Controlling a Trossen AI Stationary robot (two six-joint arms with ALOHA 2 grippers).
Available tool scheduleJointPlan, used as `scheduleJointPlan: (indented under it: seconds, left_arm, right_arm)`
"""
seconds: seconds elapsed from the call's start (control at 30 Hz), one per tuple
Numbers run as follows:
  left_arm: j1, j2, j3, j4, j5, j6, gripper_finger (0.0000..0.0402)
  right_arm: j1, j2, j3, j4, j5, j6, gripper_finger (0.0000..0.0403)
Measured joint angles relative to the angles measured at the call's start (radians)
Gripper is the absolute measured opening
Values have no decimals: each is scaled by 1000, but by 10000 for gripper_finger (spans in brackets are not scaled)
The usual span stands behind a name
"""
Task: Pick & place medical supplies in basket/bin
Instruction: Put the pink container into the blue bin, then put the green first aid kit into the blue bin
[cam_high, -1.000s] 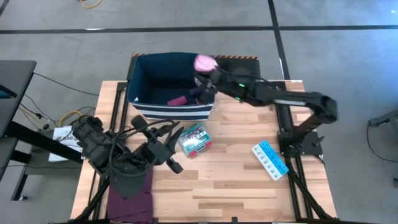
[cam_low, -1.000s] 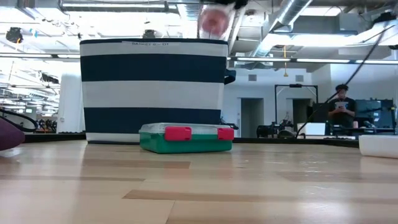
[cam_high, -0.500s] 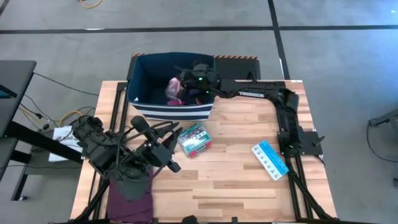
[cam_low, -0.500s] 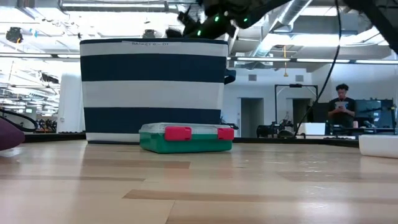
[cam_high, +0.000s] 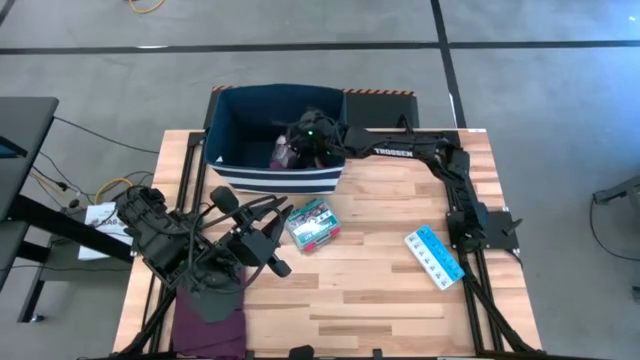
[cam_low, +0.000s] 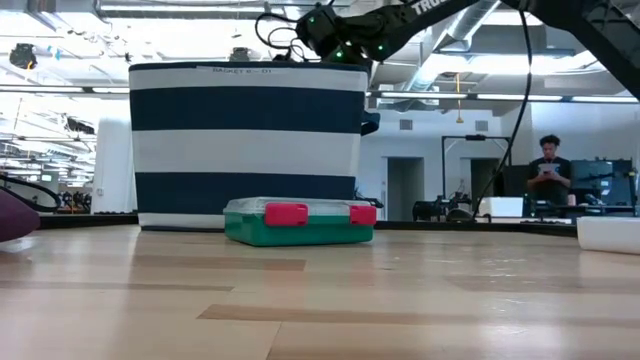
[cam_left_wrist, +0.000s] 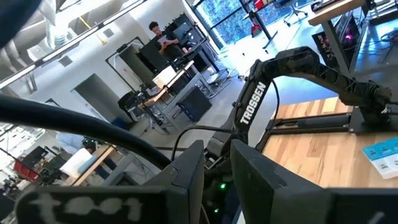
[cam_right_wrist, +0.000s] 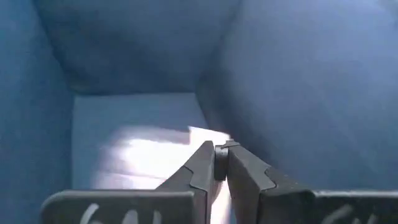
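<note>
The left pincer, fingers partly open, faces the other arm across the table.

One navy striped fabric bin stands on the table, with two small items showing inside it: one pink, one magenta. One green case with red latches and one blue-white pill strip lie on the wood. One folded purple cloth. Two arms.

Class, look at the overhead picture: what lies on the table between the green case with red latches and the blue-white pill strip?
Nothing: in the high view, only bare wooden table separates the green case from the pill strip.
</note>
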Motion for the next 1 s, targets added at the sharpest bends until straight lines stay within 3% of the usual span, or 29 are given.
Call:
scheduleJointPlan:
  seconds: [0.47,0.83,1.0]
  left_arm:
    - [0,0,0,2,0,-56,73]
    - [0,0,0,2,7,-55,73]
    - [0,0,0,1,8,-56,73]
  right_arm:
    - [6,-9,10,-23,5,-81,104]
    - [37,-10,212,-190,8,-151,190]
    - [57,-10,325,-320,67,-179,205]
